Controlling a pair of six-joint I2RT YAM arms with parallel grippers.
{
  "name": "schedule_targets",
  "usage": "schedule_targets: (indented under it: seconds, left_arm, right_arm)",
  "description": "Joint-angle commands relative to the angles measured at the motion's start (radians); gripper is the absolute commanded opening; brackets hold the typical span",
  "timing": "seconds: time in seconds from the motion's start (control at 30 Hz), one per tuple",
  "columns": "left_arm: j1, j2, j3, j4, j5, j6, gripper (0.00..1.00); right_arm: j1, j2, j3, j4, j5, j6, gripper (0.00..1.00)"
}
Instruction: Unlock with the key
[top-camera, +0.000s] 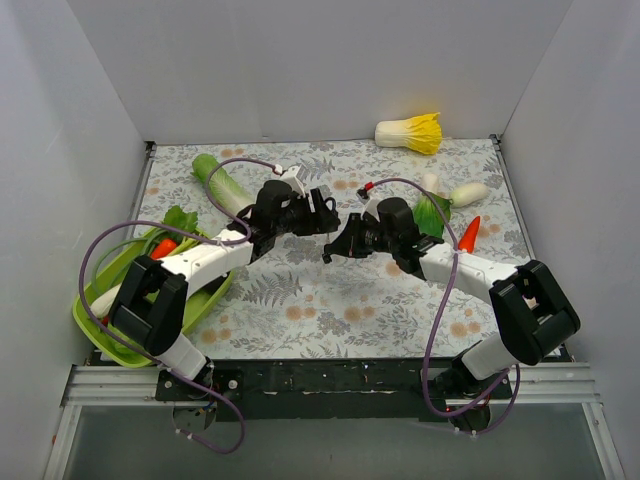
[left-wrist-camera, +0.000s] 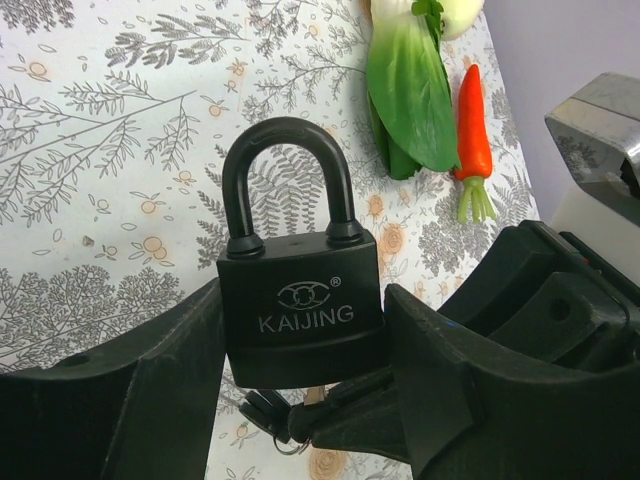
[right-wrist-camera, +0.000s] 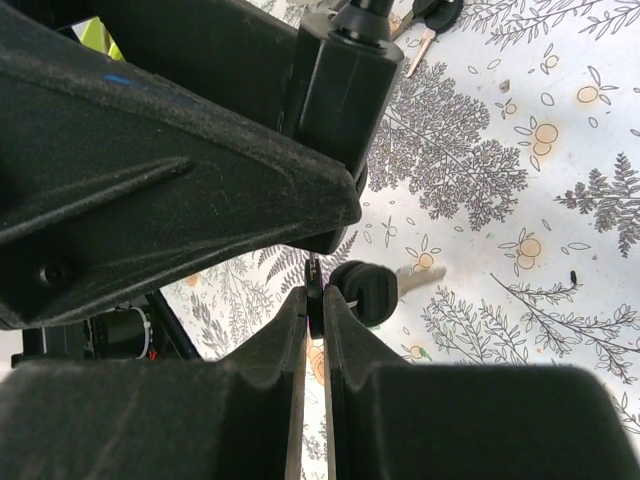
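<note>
My left gripper stands partly open, clamping the black padlock by its sides at mid-frame, shackle upright, above the desk. My right gripper is nearly closed, pinching the key just beneath the padlock's base.

The padlock looks smooth matt black, the left pincer grainy matt plastic.
</note>
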Motion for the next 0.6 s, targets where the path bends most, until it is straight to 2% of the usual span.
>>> schedule_targets:
  seconds: [0.0, 0.57]
  left_arm:
    - [-0.039, -0.096, 0.023, 0.02, -0.02, 0.049, 0.0]
    - [-0.086, -0.088, 0.021, 0.014, -0.061, 0.072, 0.0]
  right_arm:
    - [-0.015, -0.023, 0.062, 0.062, 0.151, -0.029, 0.01]
    - [-0.015, -0.124, -0.001, 0.234, 0.231, -0.088, 0.01]
